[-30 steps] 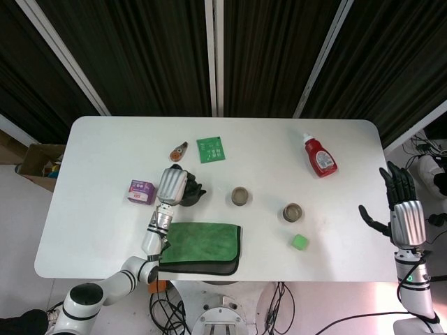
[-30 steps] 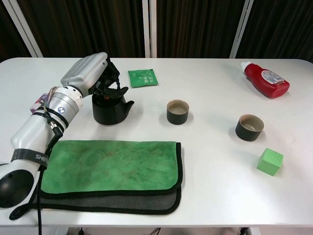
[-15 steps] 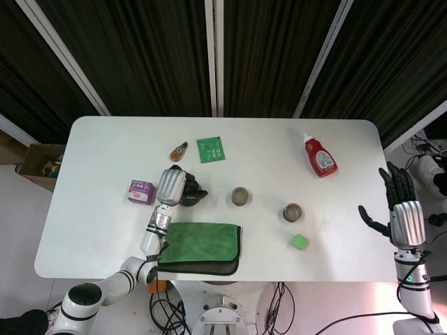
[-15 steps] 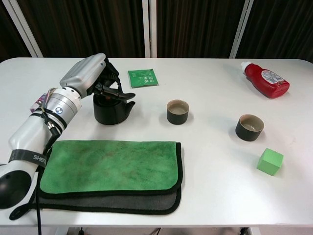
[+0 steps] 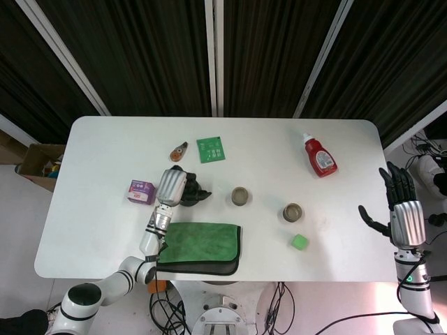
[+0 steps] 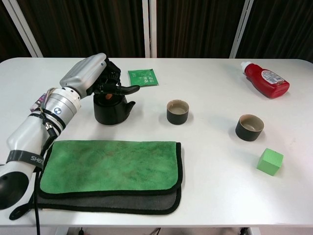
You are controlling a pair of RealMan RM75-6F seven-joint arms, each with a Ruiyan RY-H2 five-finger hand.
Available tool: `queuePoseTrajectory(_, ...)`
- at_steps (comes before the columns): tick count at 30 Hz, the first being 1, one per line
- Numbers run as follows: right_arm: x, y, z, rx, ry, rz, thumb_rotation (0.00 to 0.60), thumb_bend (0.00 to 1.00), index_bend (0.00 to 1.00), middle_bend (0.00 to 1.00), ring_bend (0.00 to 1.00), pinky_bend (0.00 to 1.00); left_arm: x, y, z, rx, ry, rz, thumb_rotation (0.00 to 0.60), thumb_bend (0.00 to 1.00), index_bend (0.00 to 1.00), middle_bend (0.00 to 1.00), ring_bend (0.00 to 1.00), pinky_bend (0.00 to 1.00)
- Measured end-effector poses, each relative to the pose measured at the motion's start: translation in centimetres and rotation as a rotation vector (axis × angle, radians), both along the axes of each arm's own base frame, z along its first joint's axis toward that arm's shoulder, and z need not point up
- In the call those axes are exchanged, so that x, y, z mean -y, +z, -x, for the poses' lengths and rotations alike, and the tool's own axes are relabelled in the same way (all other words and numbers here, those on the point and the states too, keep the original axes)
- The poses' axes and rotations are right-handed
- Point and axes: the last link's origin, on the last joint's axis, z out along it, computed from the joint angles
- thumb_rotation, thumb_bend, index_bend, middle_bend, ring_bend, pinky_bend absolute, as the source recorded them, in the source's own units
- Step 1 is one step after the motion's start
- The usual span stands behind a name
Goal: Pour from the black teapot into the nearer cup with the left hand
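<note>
since a second ago the left hand [image 6: 93, 78] has opened a little in place over the black teapot [image 6: 111, 108]: its fingers [image 6: 124, 89], which lay curled down over the lid, now stick out level above it toward 3 o'clock, spread a little and holding nothing, and an orange spot on the lid shows. teapot, cups and the rest have not shifted. the teapot stands upright at table centre-left, just at 12 o'clock of the green cloth [image 6: 112, 166], spout toward 3 o'clock. which cup is nearer is a close call; i judge it the cup [image 6: 250, 127] at right, lower in the chest view, well apart from the pot, with the other cup [image 6: 177, 111] between them. right hand [image 5: 405, 213] hangs off the table's 3 o'clock edge, fingers spread, empty. the pot looks stiff, glazed, likely heavy if full and slippery, chip-prone; handle not visible, so take it around the body or over the lid rim, keeping the lid pinned while tilting.
</note>
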Motion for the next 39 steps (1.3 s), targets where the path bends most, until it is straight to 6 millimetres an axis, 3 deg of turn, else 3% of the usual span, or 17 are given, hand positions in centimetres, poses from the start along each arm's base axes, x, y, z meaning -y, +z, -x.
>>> queuePoseTrajectory(7, 0.0, 0.1, 0.1, -0.003, -0.006, -0.002, 0.6, 0.23, 0.0, 0.0, 0.0, 0.0, 0.0, 0.0, 0.0, -0.011, -0.009, -0.007, 0.251, 0.05, 0.79, 0.87, 0.83, 0.44)
queuePoseTrajectory(14, 0.0, 0.0, 0.0, 0.0, -0.001, -0.007, 0.6, 0.23, 0.0, 0.0, 0.0, 0.0, -0.1, 0.1, -0.1, -0.023, -0.019, -0.011, 0.248, 0.04, 0.69, 0.75, 0.68, 0.44)
queuePoseTrajectory(23, 0.0, 0.2, -0.1, 0.004, 0.003, 0.001, 0.6, 0.23, 0.0, 0.0, 0.0, 0.0, -0.4, 0.7, -0.2, -0.035, -0.038, -0.036, 0.252, 0.04, 0.57, 0.66, 0.57, 0.42)
queuePoseTrajectory(27, 0.1, 0.2, -0.1, 0.004, 0.006, 0.003, 0.6, 0.23, 0.0, 0.0, 0.0, 0.0, -0.4, 0.8, 0.0, -0.057, -0.046, -0.034, 0.227, 0.04, 0.43, 0.5, 0.4, 0.36)
queuePoseTrajectory(29, 0.1, 0.2, -0.2, 0.005, 0.008, 0.003, 0.6, 0.23, 0.0, 0.0, 0.0, 0.0, -0.4, 0.9, 0.1, -0.065, -0.048, -0.032, 0.197, 0.04, 0.29, 0.32, 0.23, 0.27)
queuePoseTrajectory(31, 0.1, 0.2, -0.2, 0.006, 0.01, 0.003, 0.6, 0.23, 0.0, 0.0, 0.0, 0.0, -0.4, 1.3, 0.1, -0.066, -0.055, -0.041, 0.193, 0.04, 0.23, 0.23, 0.15, 0.21)
queuePoseTrajectory(39, -0.1, 0.4, -0.1, 0.002, 0.01, 0.004, 0.6, 0.22, 0.0, 0.0, 0.0, 0.0, -0.4, 5.4, 0.7, -0.05, -0.097, -0.152, 0.191, 0.04, 0.13, 0.19, 0.12, 0.18)
